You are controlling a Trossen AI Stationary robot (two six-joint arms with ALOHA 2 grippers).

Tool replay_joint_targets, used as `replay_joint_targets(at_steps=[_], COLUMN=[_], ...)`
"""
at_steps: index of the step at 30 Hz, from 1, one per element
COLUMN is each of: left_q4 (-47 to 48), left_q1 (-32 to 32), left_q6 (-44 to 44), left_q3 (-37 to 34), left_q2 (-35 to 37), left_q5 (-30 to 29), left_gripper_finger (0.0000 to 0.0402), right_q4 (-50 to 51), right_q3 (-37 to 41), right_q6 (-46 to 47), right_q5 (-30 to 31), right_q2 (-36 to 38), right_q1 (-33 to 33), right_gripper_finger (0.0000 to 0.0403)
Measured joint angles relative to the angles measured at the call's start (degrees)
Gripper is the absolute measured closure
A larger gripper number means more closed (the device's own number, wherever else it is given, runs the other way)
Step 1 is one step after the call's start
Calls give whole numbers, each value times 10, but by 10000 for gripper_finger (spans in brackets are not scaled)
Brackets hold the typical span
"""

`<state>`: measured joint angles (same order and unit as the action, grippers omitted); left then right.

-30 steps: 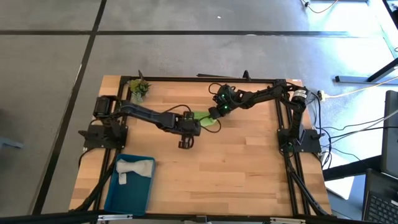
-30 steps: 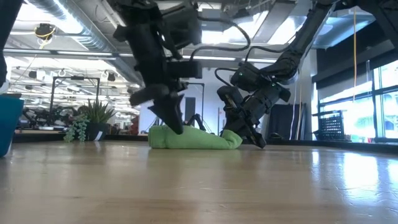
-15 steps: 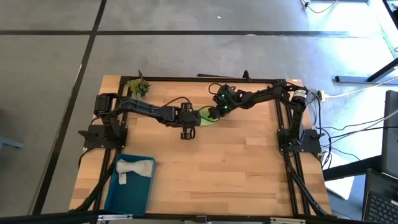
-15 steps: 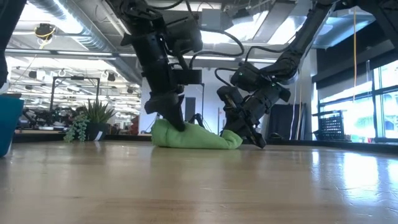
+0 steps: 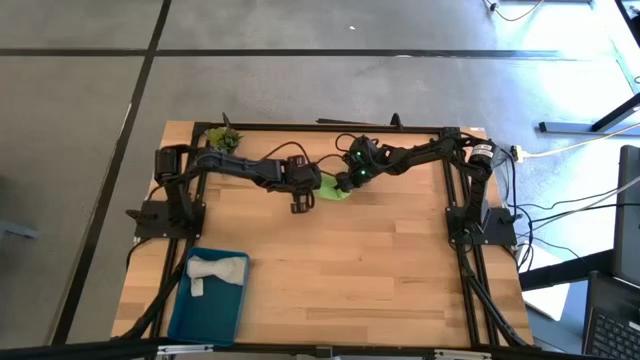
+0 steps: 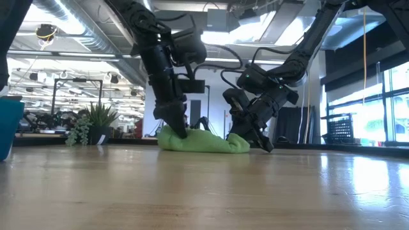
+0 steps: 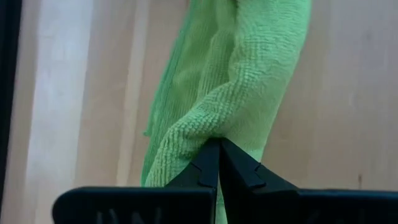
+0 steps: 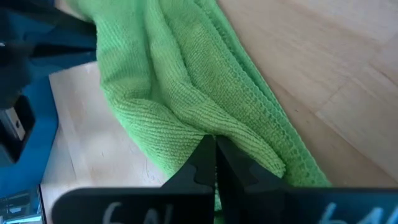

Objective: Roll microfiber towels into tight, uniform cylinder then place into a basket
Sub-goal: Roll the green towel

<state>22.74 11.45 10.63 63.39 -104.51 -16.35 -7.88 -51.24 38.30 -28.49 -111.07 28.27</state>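
Left claw (image 6: 179, 133) and right claw (image 6: 263, 144) pinch the green towel's (image 6: 203, 142) ends.

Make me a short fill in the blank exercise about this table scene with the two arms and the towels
The towel pinched by both grippers is lime ____.
The grey towel lies inside the teal ____.
The left gripper and right gripper are both ____ on the towel.
The small plant stands at the table's far ____ corner.

Missing words: green; basket; shut; left

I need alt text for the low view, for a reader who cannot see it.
Two dark robot arms press a rolled green towel on a wooden table, the left gripper at one end and the right gripper at the other, jaws shut. A potted plant stands far behind.
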Motion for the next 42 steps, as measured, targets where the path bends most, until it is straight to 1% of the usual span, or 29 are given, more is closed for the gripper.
replay_joint_targets(at_steps=[7,16,22,24,27,30,34,38,42], left_q4=[-9,-28,-23,-22,-22,-20,-20,-17,-16], left_q1=[19,32,32,32,32,33,33,33,33], left_q6=[-14,-13,-13,-13,-14,-15,-15,-19,-28], left_q3=[0,3,3,2,2,2,2,2,2], left_q2=[-8,-51,-56,-56,-56,-57,-57,-57,-57], left_q5=[14,16,20,21,24,38,39,43,43], left_gripper_finger=[400,399,398,399,401,399,401,399,401], right_q4=[0,0,-5,-9,-17,-24,-25,-24,-18], right_q3=[0,0,0,0,1,1,1,-2,-2], right_q6=[0,-1,-48,-75,-103,-103,-103,-103,-144], right_q5=[0,0,0,-14,-51,-48,-50,-70,-91], right_q2=[0,0,0,0,0,0,0,6,24], right_q1=[0,0,0,0,1,0,1,12,28], right_gripper_finger=[400,400,396,388,374,359,330,303,291])
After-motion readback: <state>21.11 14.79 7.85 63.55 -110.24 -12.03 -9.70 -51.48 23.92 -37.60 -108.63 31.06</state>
